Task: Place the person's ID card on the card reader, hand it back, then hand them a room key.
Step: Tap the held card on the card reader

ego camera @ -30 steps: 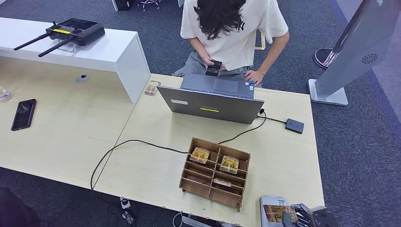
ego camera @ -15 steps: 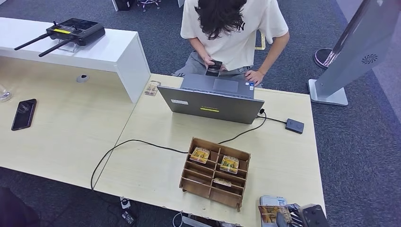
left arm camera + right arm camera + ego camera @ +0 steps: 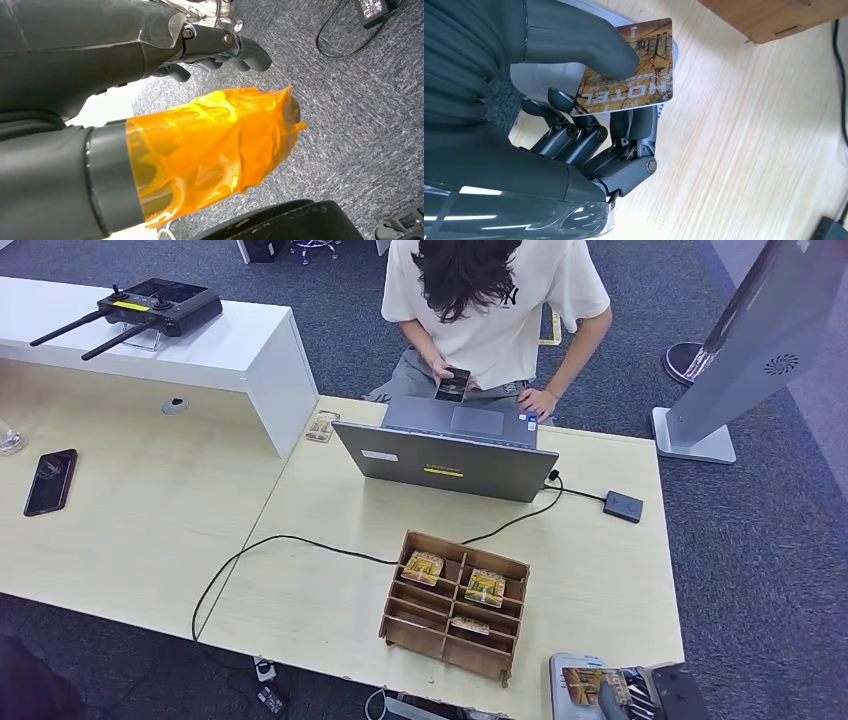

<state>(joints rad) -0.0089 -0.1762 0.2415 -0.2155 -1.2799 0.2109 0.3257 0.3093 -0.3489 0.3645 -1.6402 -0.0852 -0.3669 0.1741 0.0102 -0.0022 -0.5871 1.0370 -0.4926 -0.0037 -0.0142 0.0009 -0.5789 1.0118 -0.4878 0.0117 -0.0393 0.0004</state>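
Observation:
My right hand (image 3: 640,695) is at the table's near right corner. It pinches a room key card (image 3: 585,683) between thumb and fingers. The card (image 3: 634,70) has a golden tree picture and the word HOTEL. It hovers over a flat white device (image 3: 572,664) at the table edge. A small black box (image 3: 622,506) lies far right, wired to the laptop (image 3: 450,455). The person (image 3: 495,310) sits behind the laptop, looking at a phone (image 3: 452,383). My left hand (image 3: 215,50) hangs over the carpet holding nothing, with orange tape around its thumb (image 3: 215,150).
A wooden compartment box (image 3: 440,635) stands to the left of my right hand, with key cards (image 3: 423,567) in several slots. A black cable (image 3: 290,540) crosses the table. Left are a white counter (image 3: 200,350), a controller (image 3: 160,305) and a phone (image 3: 50,481). A grey stand (image 3: 730,370) stands right.
My right hand has shifted a little to the right. The key card, tilted up half a second ago, now lies flatter over the white device. The person has stayed put.

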